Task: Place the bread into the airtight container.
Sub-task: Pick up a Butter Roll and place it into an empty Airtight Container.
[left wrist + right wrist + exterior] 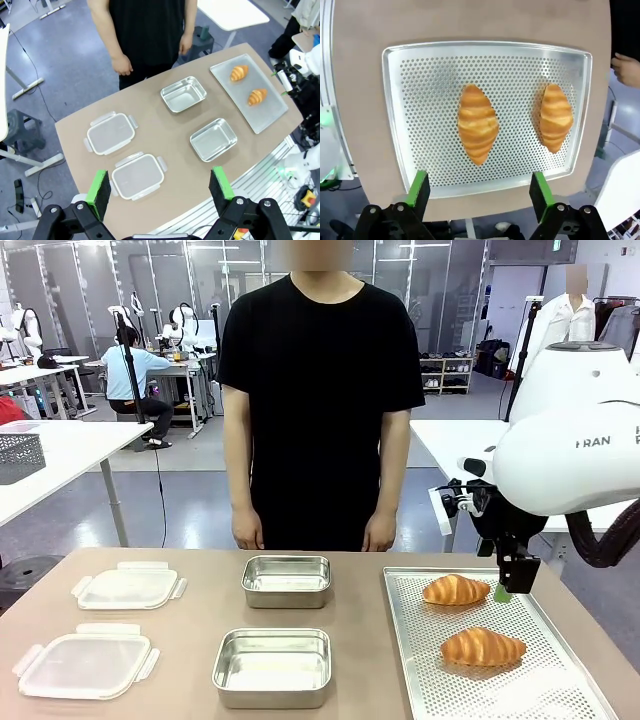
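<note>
Green-padded left fingers (98, 187) are spread wide with nothing between them, and I'm looking down from high above the tan bench (165, 145). At the left lie a far clear plastic clip lid (127, 587) and a near clear plastic clip lid (85, 662), both flat. In the middle sit a far rectangular steel container (286, 580) and a near rectangular steel container (272, 667), both open-topped and bare inside. Behind them a person in a black T-shirt (310, 390) stands at the far edge, arms down. On the right, the perforated metal tray (420, 680) carries a far golden croissant (455, 589) and a near golden croissant (483, 646), lying apart. My right fingers (540, 192) gape wide too, gripping nothing. They hang over the tray's middle, just right of the far golden croissant.
</note>
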`<state>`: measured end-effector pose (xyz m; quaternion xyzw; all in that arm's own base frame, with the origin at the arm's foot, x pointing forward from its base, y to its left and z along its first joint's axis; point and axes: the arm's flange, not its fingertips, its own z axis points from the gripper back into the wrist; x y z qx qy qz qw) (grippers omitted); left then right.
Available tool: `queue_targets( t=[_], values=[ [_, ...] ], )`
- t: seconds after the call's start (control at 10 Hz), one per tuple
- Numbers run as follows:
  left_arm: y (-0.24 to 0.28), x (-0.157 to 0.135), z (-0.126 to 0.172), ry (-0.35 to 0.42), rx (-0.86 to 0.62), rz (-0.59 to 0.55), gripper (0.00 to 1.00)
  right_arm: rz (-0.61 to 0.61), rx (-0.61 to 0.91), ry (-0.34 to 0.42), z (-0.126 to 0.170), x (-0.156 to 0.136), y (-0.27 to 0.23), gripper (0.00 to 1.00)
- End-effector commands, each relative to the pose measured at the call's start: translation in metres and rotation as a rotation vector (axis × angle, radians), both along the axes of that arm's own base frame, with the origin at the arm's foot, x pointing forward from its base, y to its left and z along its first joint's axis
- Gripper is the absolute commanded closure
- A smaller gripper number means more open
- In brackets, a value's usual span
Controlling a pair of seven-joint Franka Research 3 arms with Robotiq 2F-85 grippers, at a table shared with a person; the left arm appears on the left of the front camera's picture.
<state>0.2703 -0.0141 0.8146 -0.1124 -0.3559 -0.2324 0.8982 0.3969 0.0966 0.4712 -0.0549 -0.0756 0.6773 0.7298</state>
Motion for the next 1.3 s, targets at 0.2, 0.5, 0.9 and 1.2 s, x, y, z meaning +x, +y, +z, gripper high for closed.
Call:
queue_targets(
  t=[0.2,0.5,0.9,1.2],
  values=[
    [0.000,-0.001,0.002,-0.001,-0.004,0.003,0.00,0.020,-0.005,-0.024,0.008,-0.004,0.002,0.00],
    [0.000,-0.001,0.002,-0.001,-0.004,0.003,0.00,0.007,-0.011,-0.023,0.008,-0.003,0.005,0.00],
    [0.000,-0.001,0.002,-0.001,-0.004,0.003,0.00,0.068,-0.026,0.084,-0.060,0.036,0.005,0.00],
    [0.000,-0.001,0.002,-0.001,-0.004,0.003,0.00,0.055,-0.007,0.135,-0.103,0.050,-0.001,0.00]
  ],
)
